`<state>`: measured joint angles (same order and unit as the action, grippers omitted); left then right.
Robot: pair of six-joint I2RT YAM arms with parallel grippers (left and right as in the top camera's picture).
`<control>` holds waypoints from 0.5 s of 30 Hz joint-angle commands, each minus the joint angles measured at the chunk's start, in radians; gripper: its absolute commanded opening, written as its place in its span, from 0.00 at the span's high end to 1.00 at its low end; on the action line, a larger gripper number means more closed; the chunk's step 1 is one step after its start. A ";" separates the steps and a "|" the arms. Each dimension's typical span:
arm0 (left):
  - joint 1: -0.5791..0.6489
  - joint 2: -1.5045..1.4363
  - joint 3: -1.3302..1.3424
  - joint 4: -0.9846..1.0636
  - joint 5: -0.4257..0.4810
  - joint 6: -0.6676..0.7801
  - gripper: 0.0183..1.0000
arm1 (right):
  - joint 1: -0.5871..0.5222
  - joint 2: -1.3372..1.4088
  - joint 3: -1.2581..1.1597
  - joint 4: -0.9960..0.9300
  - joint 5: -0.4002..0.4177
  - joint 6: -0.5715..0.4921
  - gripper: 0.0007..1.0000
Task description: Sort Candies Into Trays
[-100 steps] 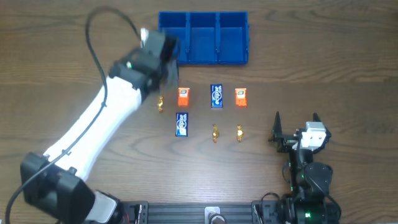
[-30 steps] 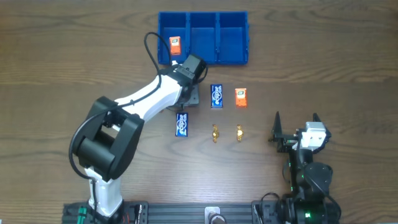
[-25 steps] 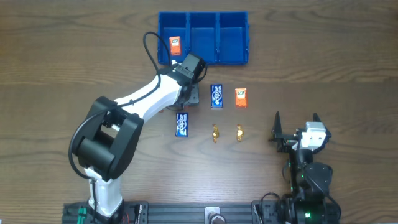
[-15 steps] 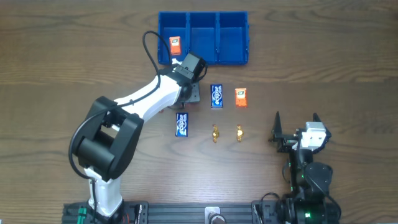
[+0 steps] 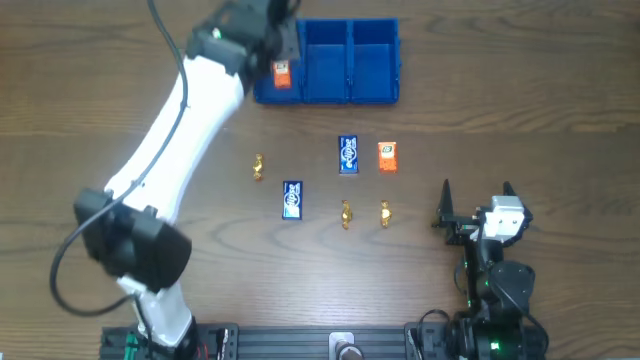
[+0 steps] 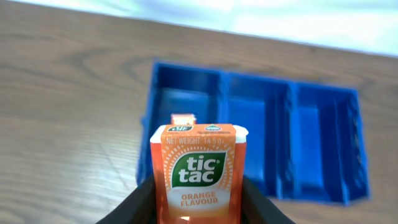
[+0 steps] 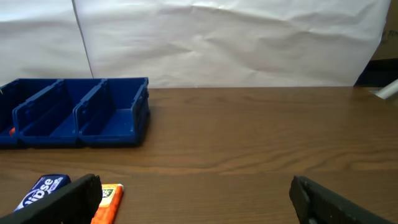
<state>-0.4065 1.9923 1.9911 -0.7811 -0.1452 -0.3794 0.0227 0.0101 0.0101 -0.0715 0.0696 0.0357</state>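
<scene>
While left fingers clamp an orange box at the blue tray's edge, right fingers stand apart.

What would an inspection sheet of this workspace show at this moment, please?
Surface: wooden table, brown grain.
Job's things: blue tray with three compartments, and a first orange box lying in the compartment nearest the left arm. Loose on the table are a blue box, a second blue box, a spare orange box and three gold candies.
Clutter: nothing seen.
Grippers: left gripper has its jaws shut on a held orange box, raised near the tray. Right gripper has its jaws open and empty, near its base.
Cables: black cable looping along the left arm.
Surroundings: white backdrop behind the table.
</scene>
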 commanded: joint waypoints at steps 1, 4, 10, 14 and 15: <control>0.034 0.214 0.144 -0.060 -0.010 0.055 0.67 | -0.007 -0.007 -0.002 -0.005 -0.005 -0.014 0.00; 0.049 0.280 0.167 -0.045 0.024 0.055 0.67 | -0.007 -0.007 -0.002 -0.005 -0.005 -0.014 0.00; 0.060 0.305 0.167 -0.016 0.054 0.066 0.67 | -0.007 -0.007 -0.002 -0.005 -0.005 -0.014 0.00; 0.060 0.310 0.167 -0.019 0.054 0.070 0.52 | -0.007 -0.007 -0.002 -0.005 -0.005 -0.014 0.00; 0.060 0.315 0.166 -0.019 0.054 0.070 0.42 | -0.007 -0.007 -0.002 -0.005 -0.005 -0.014 0.00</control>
<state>-0.3508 2.3104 2.1326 -0.8005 -0.1024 -0.3267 0.0223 0.0101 0.0101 -0.0711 0.0696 0.0357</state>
